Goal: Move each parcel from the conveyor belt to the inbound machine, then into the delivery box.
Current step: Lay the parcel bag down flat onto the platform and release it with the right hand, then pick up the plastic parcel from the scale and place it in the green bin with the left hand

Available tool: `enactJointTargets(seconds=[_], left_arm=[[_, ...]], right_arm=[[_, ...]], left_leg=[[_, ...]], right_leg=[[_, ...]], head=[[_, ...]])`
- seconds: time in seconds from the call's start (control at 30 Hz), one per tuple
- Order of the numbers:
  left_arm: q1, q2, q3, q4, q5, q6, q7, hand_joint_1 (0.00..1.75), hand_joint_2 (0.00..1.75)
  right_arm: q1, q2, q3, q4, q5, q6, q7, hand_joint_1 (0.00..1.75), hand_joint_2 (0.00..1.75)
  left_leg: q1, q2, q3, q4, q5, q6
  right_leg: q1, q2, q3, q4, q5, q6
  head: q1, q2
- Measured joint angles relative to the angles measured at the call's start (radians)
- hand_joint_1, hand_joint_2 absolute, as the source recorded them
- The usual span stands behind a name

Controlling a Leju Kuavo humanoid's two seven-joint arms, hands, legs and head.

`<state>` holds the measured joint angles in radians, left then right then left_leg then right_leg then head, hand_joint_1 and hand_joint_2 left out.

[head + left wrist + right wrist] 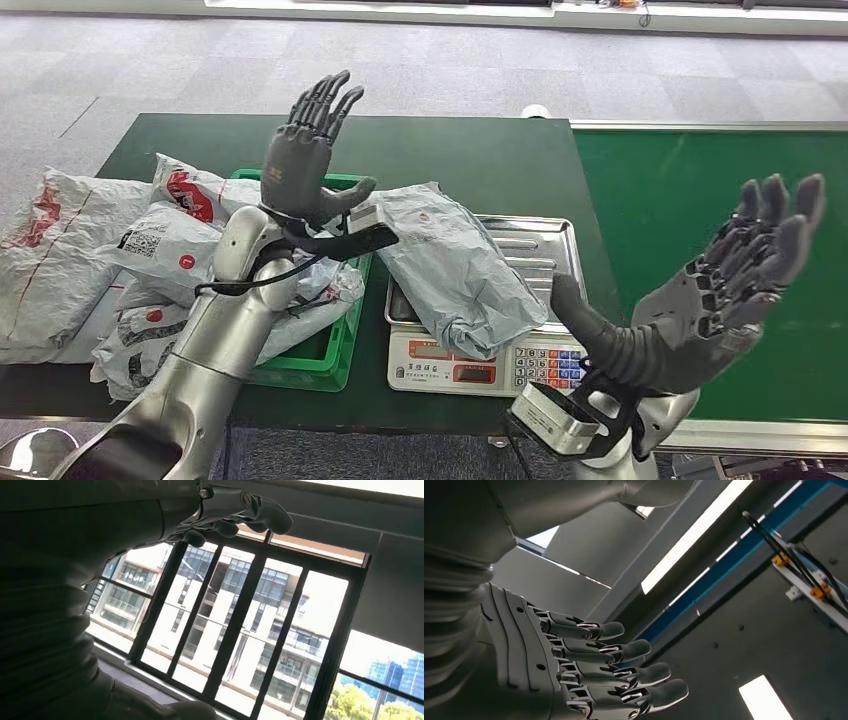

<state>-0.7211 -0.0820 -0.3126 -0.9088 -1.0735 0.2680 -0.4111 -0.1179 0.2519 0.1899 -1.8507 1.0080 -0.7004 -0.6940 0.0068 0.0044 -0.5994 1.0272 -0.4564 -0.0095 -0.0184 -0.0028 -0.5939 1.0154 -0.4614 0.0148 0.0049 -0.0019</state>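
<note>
In the head view, a grey plastic mailer parcel (455,268) is seen at the centre of the frame, lying across the steel pan of a white electronic weighing scale (490,362) with a red display and a keypad; its upper end overhangs the pan towards a green plastic crate (335,352). The scale and the crate stand on a dark green tabletop (470,160). A heap of white and grey mailer bags with red printing (120,265) is piled in and beside the crate at the left of the frame. A bright green conveyor belt (700,190) occupies the right of the frame. The left hand (305,160) is raised at upper centre-left, palm open, fingers spread and pointing upward, with nothing held. The right hand (735,285) is raised at the right, fingers extended and apart, with nothing held.

In the left wrist view, dark fingers (250,510) are seen at the top of the frame, before a large black-framed window (250,630) with buildings beyond it.

In the right wrist view, the right hand (574,670) is seen at lower left with straight, empty fingers under a grey ceiling with strip lights (694,535).
</note>
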Motion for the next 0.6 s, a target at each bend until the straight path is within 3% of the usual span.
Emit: enactJointTargets(seconds=[0.1,0.27,0.6], left_arm=[[-0.098,-0.02,-0.07,0.169,-0.103,-0.043,0.043,0.0,1.75],[-0.192,-0.045,-0.144,0.354,-0.172,-0.118,0.061,0.0,1.75],[-0.256,-0.089,-0.291,0.528,-0.329,-0.205,0.106,0.0,1.75]], right_arm=[[0.006,0.0,-0.004,-0.054,-0.016,0.0,0.013,0.0,1.75],[0.012,0.0,-0.022,-0.081,-0.073,0.001,0.003,0.0,1.75],[0.021,0.0,-0.075,-0.081,-0.148,0.002,-0.003,0.0,1.75]], left_leg=[[-0.001,0.001,0.0,0.0,0.0,0.0],[-0.001,0.001,0.0,0.0,0.0,0.0],[0.0,0.001,-0.001,0.0,0.0,0.0]], right_leg=[[-0.001,0.001,0.0,0.0,0.0,0.0],[0.0,0.002,0.0,0.0,0.0,0.0],[0.0,0.002,-0.001,0.0,0.0,0.0]], head=[[0.0,0.0],[0.0,0.0],[0.0,0.0]])
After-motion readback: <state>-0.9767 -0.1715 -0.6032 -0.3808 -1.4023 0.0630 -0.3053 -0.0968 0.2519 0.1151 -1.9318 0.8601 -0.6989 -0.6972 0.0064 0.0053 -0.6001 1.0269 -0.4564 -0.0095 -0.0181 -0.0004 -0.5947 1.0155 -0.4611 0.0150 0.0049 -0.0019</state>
